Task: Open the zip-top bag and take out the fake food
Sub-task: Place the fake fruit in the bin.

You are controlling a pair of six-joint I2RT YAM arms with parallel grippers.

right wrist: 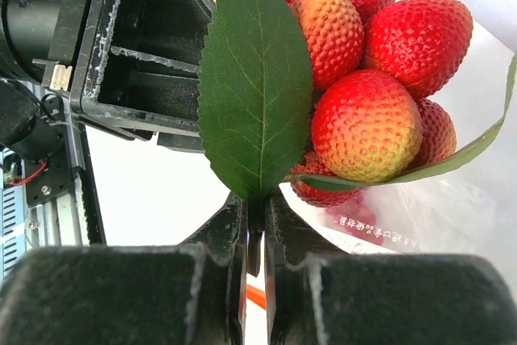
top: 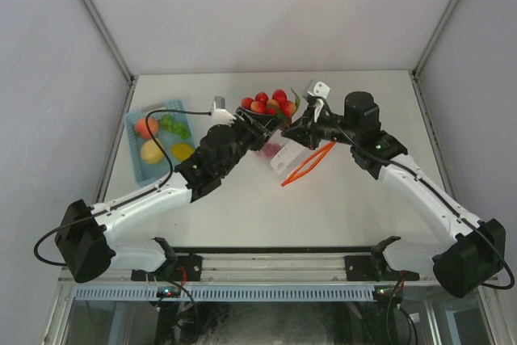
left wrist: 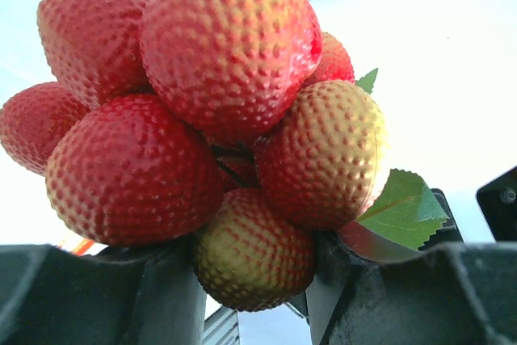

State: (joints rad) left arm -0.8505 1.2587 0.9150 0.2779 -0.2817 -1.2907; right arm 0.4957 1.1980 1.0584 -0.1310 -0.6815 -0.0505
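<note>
The fake food in hand is a cluster of bumpy red and yellow-red fruits (top: 266,103) with green leaves. My left gripper (top: 260,125) has its fingers against both sides of the lowest yellow-red fruit (left wrist: 254,252) of the cluster (left wrist: 226,103). My right gripper (right wrist: 256,240) is shut on the stem end of a broad green leaf (right wrist: 254,78) of the same cluster (right wrist: 363,78). The zip-top bag (top: 284,157) lies on the table under the right gripper, its red-orange zip strip (top: 309,163) pointing to the near side. Small pink pieces (right wrist: 351,214) show through the bag (right wrist: 436,216).
A light-blue slotted basket (top: 133,147) stands at the left, holding a red-orange fruit (top: 146,127), green pieces (top: 174,125) and a yellow fruit (top: 152,151). The left gripper's black housing (right wrist: 137,46) is close to the right gripper. Walls enclose the table's back and sides.
</note>
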